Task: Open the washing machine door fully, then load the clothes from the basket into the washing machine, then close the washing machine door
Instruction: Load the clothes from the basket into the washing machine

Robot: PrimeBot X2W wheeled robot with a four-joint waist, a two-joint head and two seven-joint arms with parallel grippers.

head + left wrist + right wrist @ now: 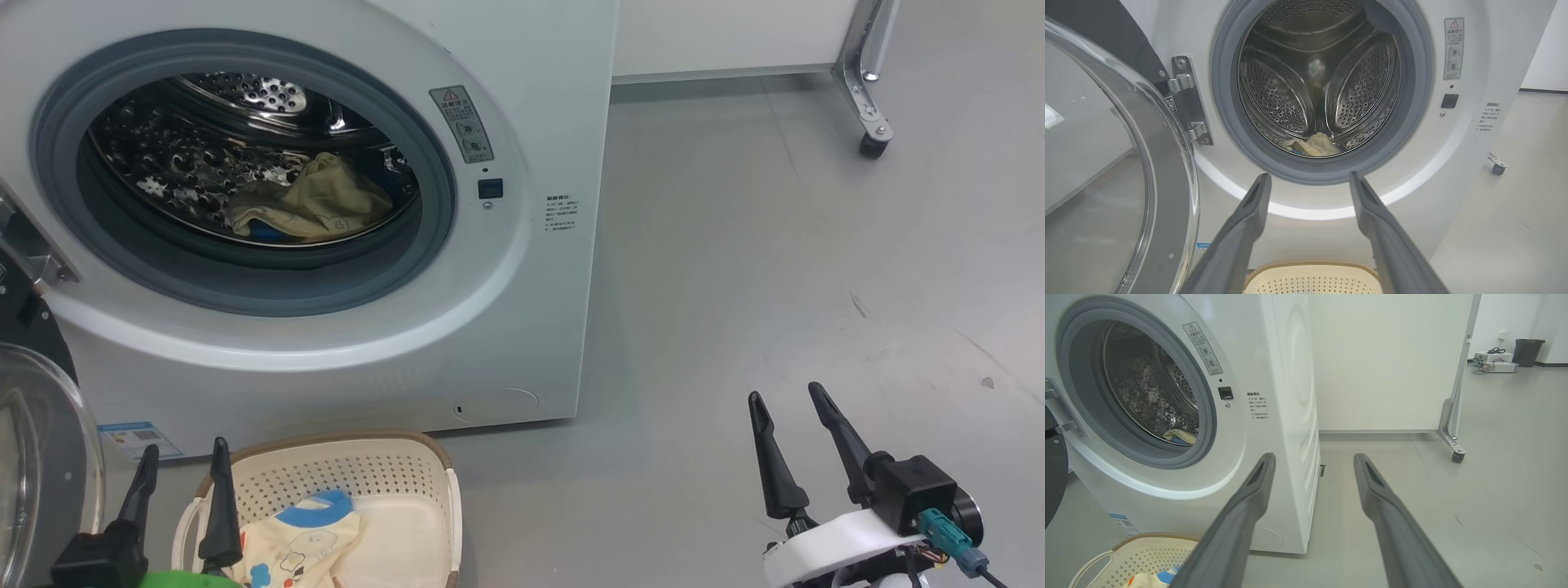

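washing machine (522, 122): white front-loader, stood on the grey floor (775, 245); porthole uncovered, grey gasket (245, 282) seen all round.
door (1118, 163): held wide open on the hinge (1186, 100) at the machine's left side; clear glass bowl and dark rim seen, turned away from the porthole.
drum (163, 163): perforated steel, lit inside.
garment in the drum (314, 204): cream-yellow with a bit of blue, crumpled, laid at the drum's bottom front, just behind the gasket.
basket (392, 482): cream, perforated, brown rim; set on the floor just before the machine's lower front, below the porthole.
garment in the basket (302, 547): cream with blue collar and cartoon prints, laid toward the basket's left side.
left gripper (186, 445): released, fingers spread, nothing held; hung over the basket's left edge, pointed at the porthole.
right gripper (785, 391): released, fingers spread, nothing held; over bare floor, well apart from machine and basket, to their right.
blue label (139, 439): stuck at the machine's lower left front corner.
background: white panel (718, 33) on a metal leg with a caster (872, 147), beyond the machine's right side.
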